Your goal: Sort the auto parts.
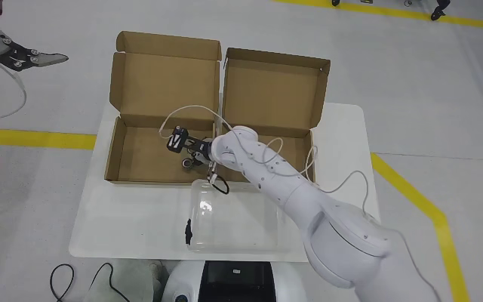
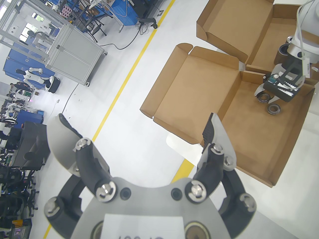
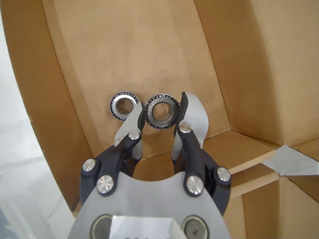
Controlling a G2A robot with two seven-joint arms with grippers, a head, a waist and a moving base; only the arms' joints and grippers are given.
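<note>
We see a white table carrying a clear plastic tray. Just behind the tray sit the left cardboard box and the right cardboard box, side by side and open.

Top cam: on the robot above the arms, looking straight down, mid range. Takes in the whole bench, left box, right box and the floor around.

Left wrist cam: high up, off the bench toward 10 o'clock in the top view, far out. Looks past the left gripper, fingers wide apart, over floor to both boxes.

Right wrist cam: down in the left box, very close, facing its floor. Its fingers flank a bearing, second bearing just beside.

Overlap: all three catch the left box floor. Both wrist cams catch the two bearings. Top and left wrist share the right box and right gripper.
</note>
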